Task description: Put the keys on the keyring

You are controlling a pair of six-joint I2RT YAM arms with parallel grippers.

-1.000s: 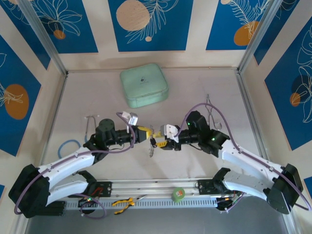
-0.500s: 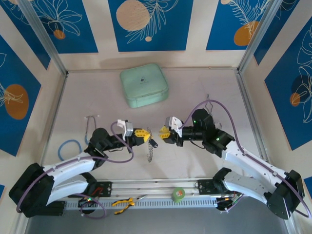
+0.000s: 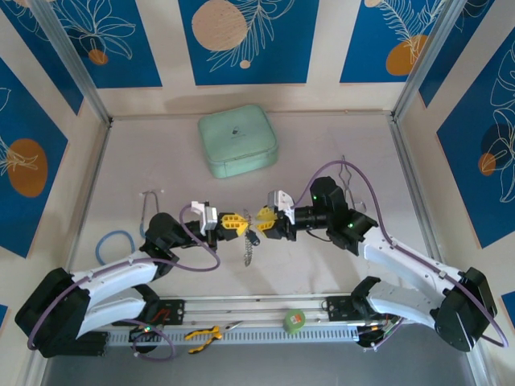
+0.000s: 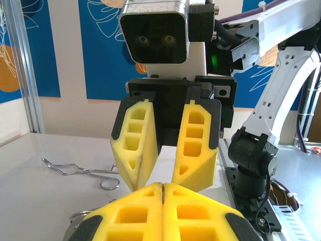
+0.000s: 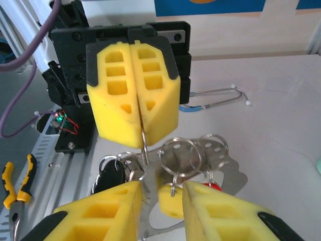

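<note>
Thin silver oval keyring (image 5: 144,150) mostly hidden; we see one wire strand, clamped in left gripper (image 5: 138,134). Right gripper (image 5: 161,190) half-spread around yellow-headed key (image 5: 168,203) — contact unclear to us.

Bright, even diffuse light; soft shadows; crisp focus, slight wide-angle distortion.

**Three cameras trained on one meeting point**

The top external camera sits high above and behind the arm bases. It looks down from afar over the whole table (image 3: 161,161). The left wrist camera rides close behind the left gripper (image 4: 163,193) and faces level across the table, straight at the right gripper (image 4: 159,168). The right wrist camera looks back the opposite way, tilted downward and just as close. All three views share the table's middle, where both grippers meet.
</note>
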